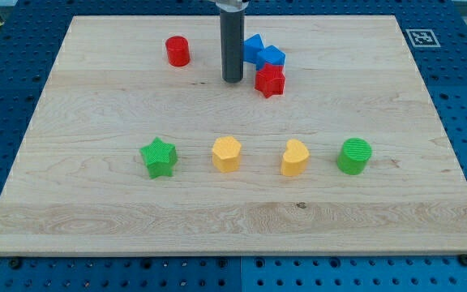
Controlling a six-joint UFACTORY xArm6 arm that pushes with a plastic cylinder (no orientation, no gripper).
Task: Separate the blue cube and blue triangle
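Observation:
The blue triangle (253,47) and the blue cube (272,57) sit touching each other near the view's top centre of the wooden board (96,105). A red star (270,80) lies just below the cube, touching it. My tip (232,79) rests on the board just left of this cluster, a short gap from the red star and below-left of the blue triangle. The rod partly hides the triangle's left side.
A red cylinder (177,51) stands left of the rod. A row lies lower down: green star (159,157), yellow hexagon (226,153), yellow heart (295,157), green cylinder (354,156). A marker tag (421,37) is past the board's top right corner.

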